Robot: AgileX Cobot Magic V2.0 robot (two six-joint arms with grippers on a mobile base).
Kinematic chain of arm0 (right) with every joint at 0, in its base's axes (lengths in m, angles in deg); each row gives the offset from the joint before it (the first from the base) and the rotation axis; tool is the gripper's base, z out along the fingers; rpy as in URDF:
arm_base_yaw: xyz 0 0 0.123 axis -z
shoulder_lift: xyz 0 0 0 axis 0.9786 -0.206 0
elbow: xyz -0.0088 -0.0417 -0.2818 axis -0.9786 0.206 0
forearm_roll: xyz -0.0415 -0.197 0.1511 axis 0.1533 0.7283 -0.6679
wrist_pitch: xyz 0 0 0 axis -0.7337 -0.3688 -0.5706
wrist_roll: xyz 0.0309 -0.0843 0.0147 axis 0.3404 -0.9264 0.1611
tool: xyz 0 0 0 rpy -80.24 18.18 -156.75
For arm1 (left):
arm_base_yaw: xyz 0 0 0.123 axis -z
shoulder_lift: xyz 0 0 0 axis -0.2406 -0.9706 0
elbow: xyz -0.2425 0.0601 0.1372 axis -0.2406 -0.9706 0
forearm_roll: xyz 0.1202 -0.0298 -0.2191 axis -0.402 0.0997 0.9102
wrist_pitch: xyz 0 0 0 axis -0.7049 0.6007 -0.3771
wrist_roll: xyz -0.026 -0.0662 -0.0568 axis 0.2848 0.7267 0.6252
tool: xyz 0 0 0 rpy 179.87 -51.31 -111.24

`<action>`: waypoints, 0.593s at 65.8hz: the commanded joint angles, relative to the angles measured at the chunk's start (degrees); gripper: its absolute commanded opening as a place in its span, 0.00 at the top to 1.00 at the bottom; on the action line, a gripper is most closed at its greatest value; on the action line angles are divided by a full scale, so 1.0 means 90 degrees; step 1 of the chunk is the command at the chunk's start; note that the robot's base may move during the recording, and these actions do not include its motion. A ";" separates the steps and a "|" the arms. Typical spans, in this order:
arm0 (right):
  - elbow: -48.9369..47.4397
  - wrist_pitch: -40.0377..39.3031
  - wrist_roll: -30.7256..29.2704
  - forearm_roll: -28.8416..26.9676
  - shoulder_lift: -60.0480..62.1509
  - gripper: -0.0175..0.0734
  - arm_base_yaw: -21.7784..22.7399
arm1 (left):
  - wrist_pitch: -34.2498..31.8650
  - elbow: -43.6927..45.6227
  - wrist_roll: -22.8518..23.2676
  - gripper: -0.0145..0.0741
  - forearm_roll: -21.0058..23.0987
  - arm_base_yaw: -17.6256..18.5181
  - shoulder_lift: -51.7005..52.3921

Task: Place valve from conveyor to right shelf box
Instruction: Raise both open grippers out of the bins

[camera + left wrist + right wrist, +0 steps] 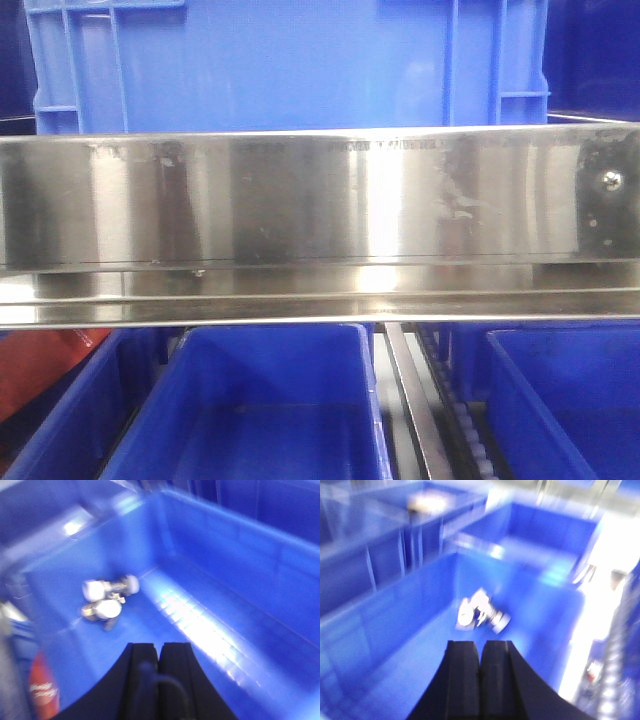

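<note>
While both wrist views are blurring, the right claw (480, 650) is showing its black fingers pressed together and empty above a blue plastic box (385, 625), where a valve (482, 614) is lying near the far wall. The left claw (160, 652) is likewise closed on nothing, hanging over another blue bin (240, 570) holding two similar fittings (107, 599) near its far left corner. Judging by its ribbed grey metal body and smooth white caps, the valve is looking stiff, dense and likely slippery, so pinching across the ribbed middle seems safest. Up front, a brushed steel rail (320, 200) is gleaming
</note>
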 commanded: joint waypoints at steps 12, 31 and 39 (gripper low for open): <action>0.1987 -0.0806 0.0105 0.0243 0.1480 0.98 0.0005 | -0.0949 -0.2003 0.1067 0.96 -0.0513 0.0014 0.1696; 0.5214 -0.2586 0.0105 0.0243 0.3640 0.99 0.0005 | -0.3293 -0.5738 0.1360 0.96 -0.0513 0.0014 0.4534; 0.6510 -0.3160 0.0105 0.0243 0.4458 0.99 0.0005 | -0.4022 -0.7159 0.1370 0.96 -0.0513 0.0014 0.5690</action>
